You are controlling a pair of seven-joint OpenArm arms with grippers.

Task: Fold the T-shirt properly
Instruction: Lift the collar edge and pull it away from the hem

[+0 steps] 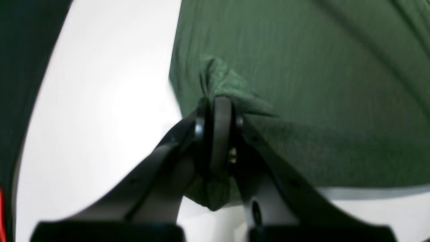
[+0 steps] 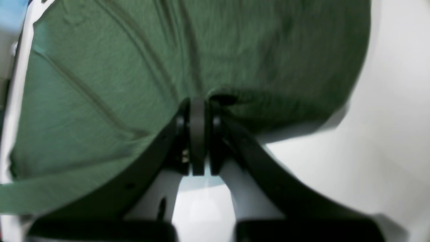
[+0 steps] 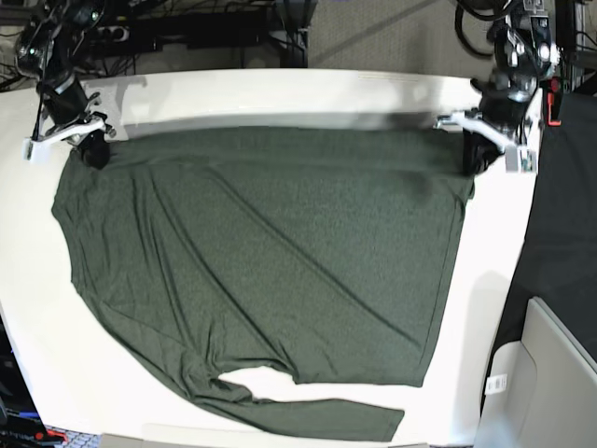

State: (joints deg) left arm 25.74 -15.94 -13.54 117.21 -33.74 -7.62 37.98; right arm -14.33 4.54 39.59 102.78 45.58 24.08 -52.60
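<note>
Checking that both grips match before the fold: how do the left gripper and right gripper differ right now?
The left gripper pinches a bunched corner of the T-shirt, with a tuft poking past its tips; the right gripper pinches a flatter edge. In the base view the left one sits at the far right corner, the right one at the far left. Both are shut on fabric above the white table.

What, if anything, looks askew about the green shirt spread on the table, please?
The dark olive-green knit shirt lies skewed with long diagonal creases, and one long sleeve trails crookedly along the white table's near edge.
</note>
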